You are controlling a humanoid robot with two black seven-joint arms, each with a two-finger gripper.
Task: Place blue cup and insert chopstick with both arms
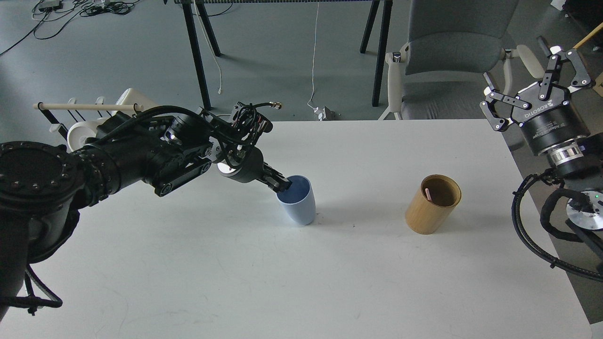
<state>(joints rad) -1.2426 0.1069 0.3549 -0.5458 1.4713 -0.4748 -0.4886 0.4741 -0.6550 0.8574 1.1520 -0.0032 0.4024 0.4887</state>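
You can count one blue cup (297, 201) on the one white table (235, 273). There is one wooden holder (432, 204), and one pink chopstick (428, 193) tip peeks out of it; you cannot tell if more hide inside. You have two black arms, so two grippers: the left one (281, 183) and the right one (532, 89). Behind the table stands one gray chair (447, 52).
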